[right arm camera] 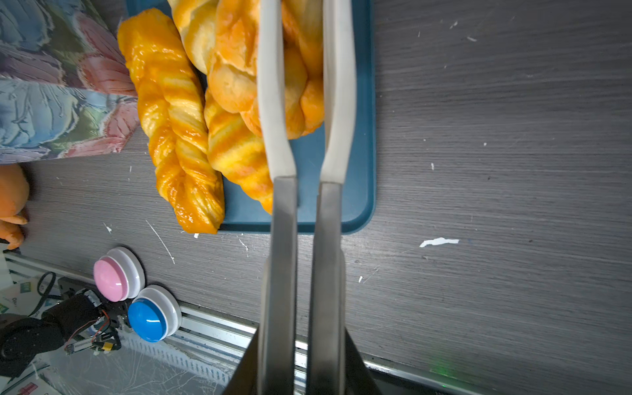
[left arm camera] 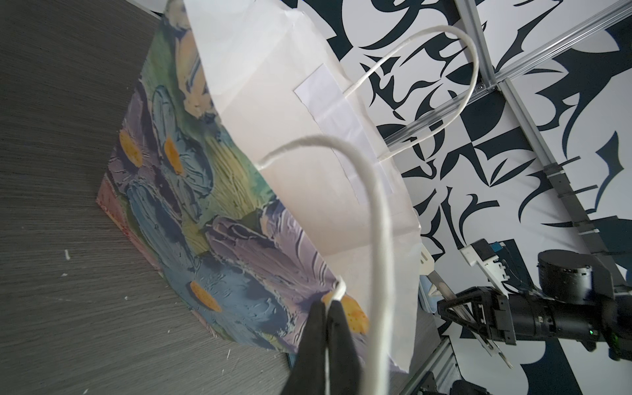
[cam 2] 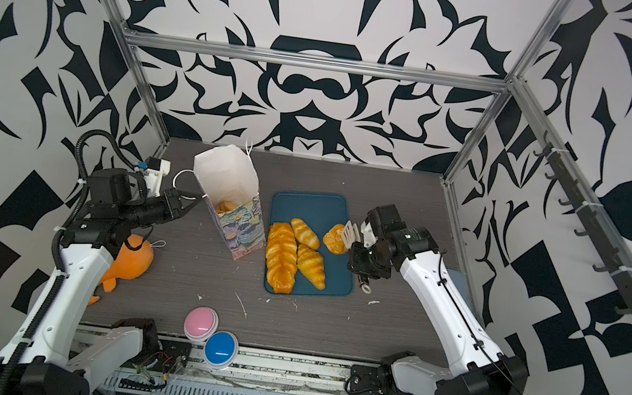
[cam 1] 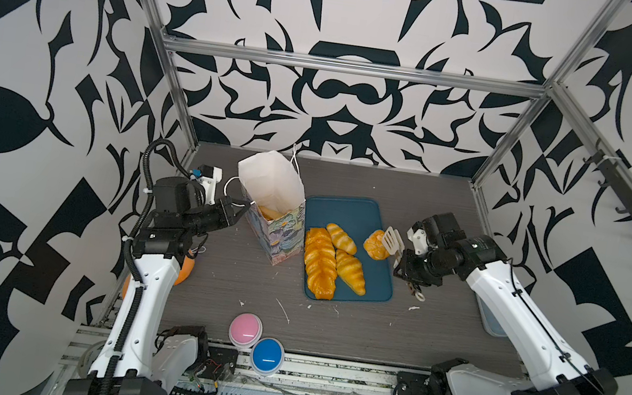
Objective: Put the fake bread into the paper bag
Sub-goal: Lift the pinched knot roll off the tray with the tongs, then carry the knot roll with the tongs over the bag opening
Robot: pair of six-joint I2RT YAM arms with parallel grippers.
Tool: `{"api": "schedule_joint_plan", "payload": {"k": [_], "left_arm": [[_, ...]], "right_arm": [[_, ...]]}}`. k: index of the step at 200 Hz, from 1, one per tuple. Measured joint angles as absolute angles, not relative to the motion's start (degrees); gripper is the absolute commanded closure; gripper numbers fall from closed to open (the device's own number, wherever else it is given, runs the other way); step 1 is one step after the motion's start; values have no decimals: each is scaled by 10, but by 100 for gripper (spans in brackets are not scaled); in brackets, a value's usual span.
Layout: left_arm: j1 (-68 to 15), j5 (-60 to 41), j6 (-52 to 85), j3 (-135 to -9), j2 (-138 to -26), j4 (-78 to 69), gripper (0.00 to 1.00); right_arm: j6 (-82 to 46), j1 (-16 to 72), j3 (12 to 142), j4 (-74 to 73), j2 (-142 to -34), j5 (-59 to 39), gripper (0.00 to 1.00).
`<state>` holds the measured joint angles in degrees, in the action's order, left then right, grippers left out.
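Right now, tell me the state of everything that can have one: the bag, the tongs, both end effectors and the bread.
paper bag: upright, mouth open, a pastry inside.
left end effector: shut on the cord handle at the bag's rim.
right end effector: shut on the tongs.
tongs: tips straddling the knotted roll; lifted or not, unclear.
braided loaf: lying on the blue tray.
croissants: lying on the tray.

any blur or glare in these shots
Right wrist view: the tongs sit close to the lens and soft, with glare streaks on the braided loaf. Left wrist view: the near cord handle is blurred. Both top views: sharp, evenly lit.
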<state>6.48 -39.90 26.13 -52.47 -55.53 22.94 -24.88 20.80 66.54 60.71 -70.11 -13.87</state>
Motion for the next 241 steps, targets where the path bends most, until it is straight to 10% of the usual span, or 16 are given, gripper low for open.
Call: {"api": "schedule_joint_plan", "payload": {"k": [241], "left_arm": [[65, -399, 261, -526, -555, 230, 100]], "right_arm": [[-323, 210, 774, 438, -712, -267, 72]]}}
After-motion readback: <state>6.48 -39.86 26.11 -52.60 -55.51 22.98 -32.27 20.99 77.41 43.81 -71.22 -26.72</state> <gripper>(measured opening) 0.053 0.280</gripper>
